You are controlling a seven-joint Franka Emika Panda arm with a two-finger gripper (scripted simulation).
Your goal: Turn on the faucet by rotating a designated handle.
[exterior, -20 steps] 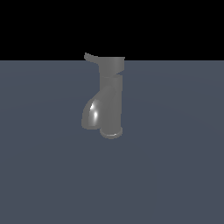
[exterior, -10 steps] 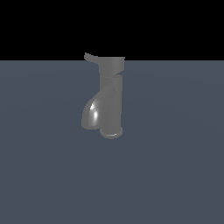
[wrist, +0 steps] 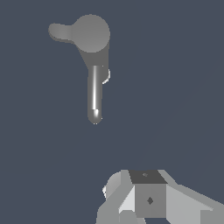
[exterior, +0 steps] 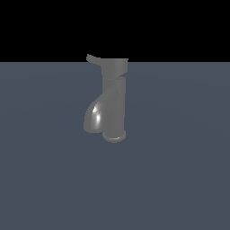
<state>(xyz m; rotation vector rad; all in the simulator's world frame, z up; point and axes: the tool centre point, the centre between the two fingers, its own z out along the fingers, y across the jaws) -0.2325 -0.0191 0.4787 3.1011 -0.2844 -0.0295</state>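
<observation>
The faucet [exterior: 115, 96] is glossy dark grey and stands upright on the grey floor, its bulging spout [exterior: 95, 117] curving toward the exterior view's left. The handle [exterior: 93, 59], a thin lever with an upturned tip, juts from the wide top cap toward the same side. From above in the wrist view, the faucet's round cap [wrist: 91, 33] shows with the handle [wrist: 59, 32] beside it and the spout [wrist: 95, 94] running out from it. Only grey-white parts of my gripper [wrist: 148, 199] show at the picture's edge, well apart from the faucet. The exterior view does not show the gripper.
A flat blue-grey floor [exterior: 179, 170] surrounds the faucet on all sides. Above the floor's far edge the background is black.
</observation>
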